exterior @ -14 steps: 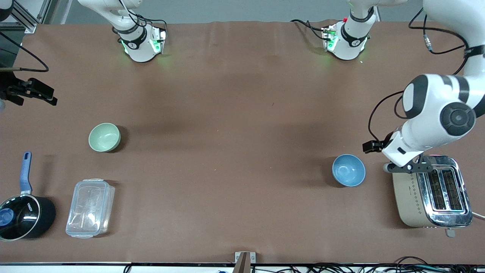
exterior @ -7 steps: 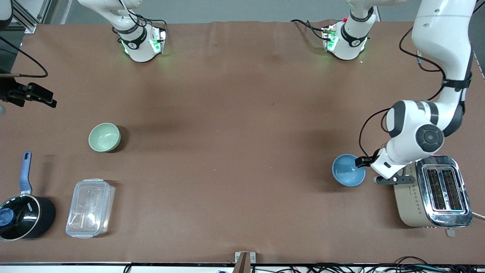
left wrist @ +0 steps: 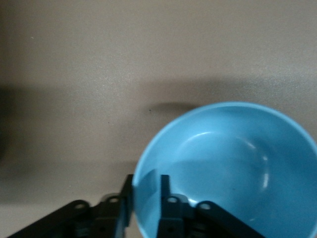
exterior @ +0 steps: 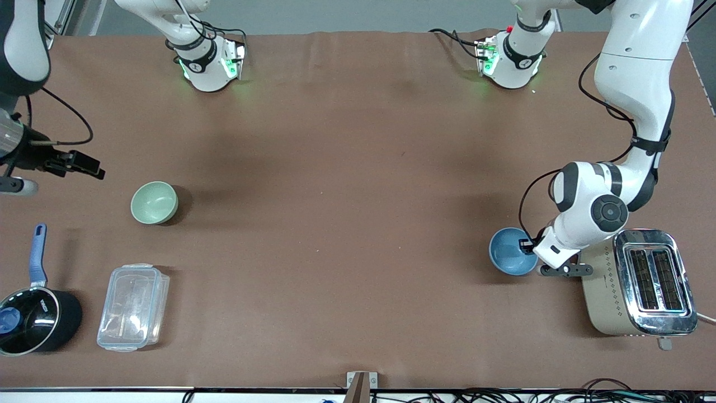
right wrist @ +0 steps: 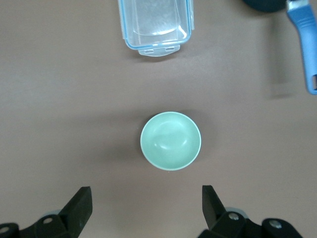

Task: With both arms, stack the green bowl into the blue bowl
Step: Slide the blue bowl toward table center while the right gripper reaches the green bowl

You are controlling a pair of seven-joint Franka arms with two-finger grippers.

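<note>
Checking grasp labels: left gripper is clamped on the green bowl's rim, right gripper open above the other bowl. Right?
Bowls are swapped. The left wrist view shows the left gripper on the blue bowl rim; the right gripper hangs open over the green bowl.

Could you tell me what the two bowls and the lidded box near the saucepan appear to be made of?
Blue bowl: glossy, opaque, with soft highlights; probably glazed ceramic or melamine. Green bowl: the same smooth sheen, likely the same material. Lidded box: clear plastic, see-through with clip-style edges.
</note>
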